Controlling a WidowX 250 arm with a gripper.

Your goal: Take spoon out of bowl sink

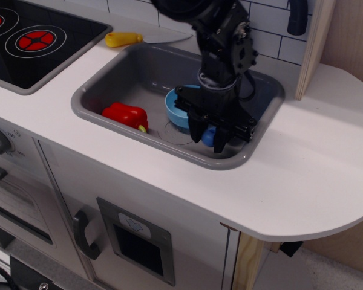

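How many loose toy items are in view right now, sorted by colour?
Blue: 2, the round light-blue plastic bowl and the small medium-blue plastic spoon held in the claw.
Red: 1, the red toy pepper.
Yellow: 1, the yellow-handled toy knife on the counter.
Total: 4.

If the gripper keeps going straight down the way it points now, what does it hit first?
Most likely the grey floor of the sink, right of the bowl. The gripper holds the spoon, which would touch first; depth is unclear.

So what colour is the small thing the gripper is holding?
Medium blue: the stubby plastic spoon between the gripper fingers, in observation.image.
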